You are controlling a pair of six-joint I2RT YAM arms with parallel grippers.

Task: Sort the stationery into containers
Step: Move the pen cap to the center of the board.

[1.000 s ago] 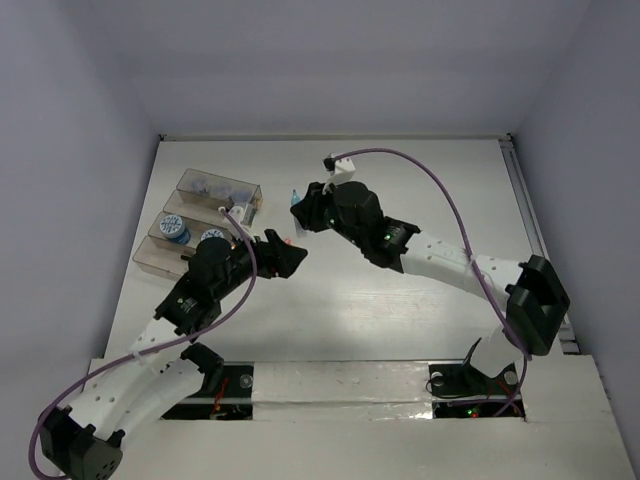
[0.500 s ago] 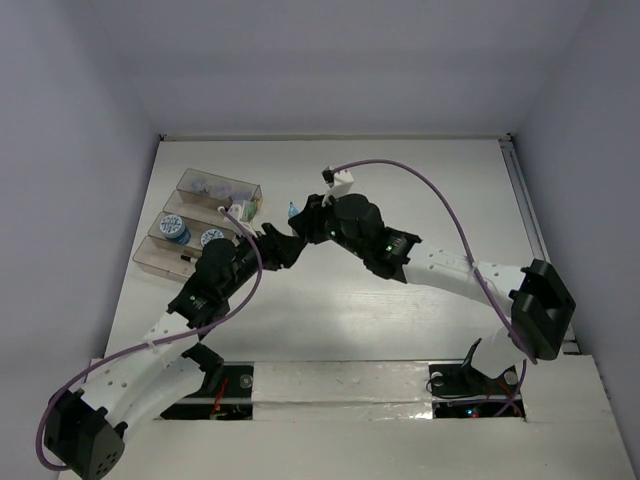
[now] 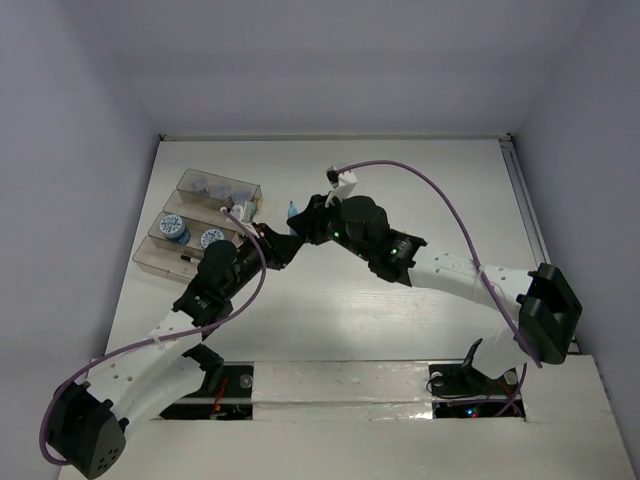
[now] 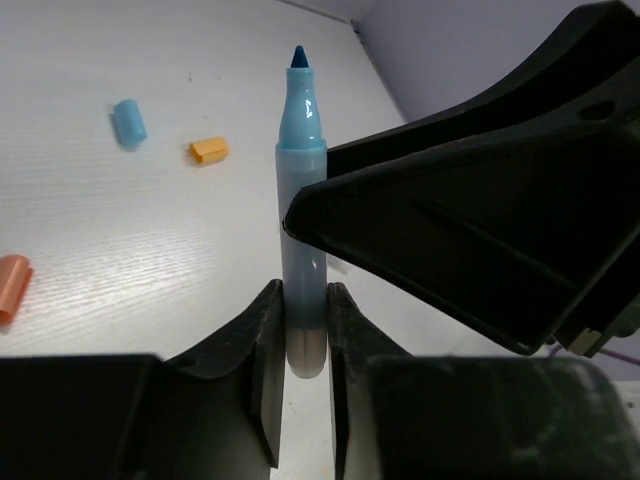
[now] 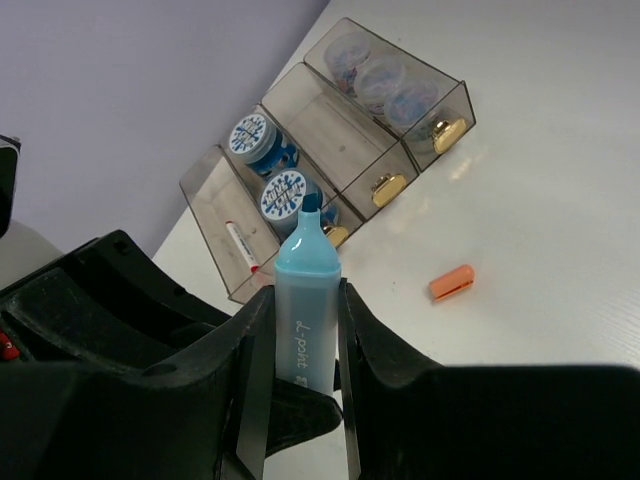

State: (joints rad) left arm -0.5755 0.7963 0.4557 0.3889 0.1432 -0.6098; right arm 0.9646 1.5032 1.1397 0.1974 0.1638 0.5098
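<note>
Handover: left pincer (image 4: 305, 300) and right pincer (image 5: 300, 300) both clamp blue marker (image 4: 300, 130). Next, likely: right releases; containers (image 5: 335, 135) lie at ten o'clock.

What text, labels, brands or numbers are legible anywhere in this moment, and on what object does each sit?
"d-point" (first letter uncertain): along the barrel of the light blue uncapped marker, right wrist view.
The two round tubs with blue patterned lids: markings too small to read.
The thin red-capped pen in a clear plastic bin: no print legible.
Nothing else is readable.
</note>
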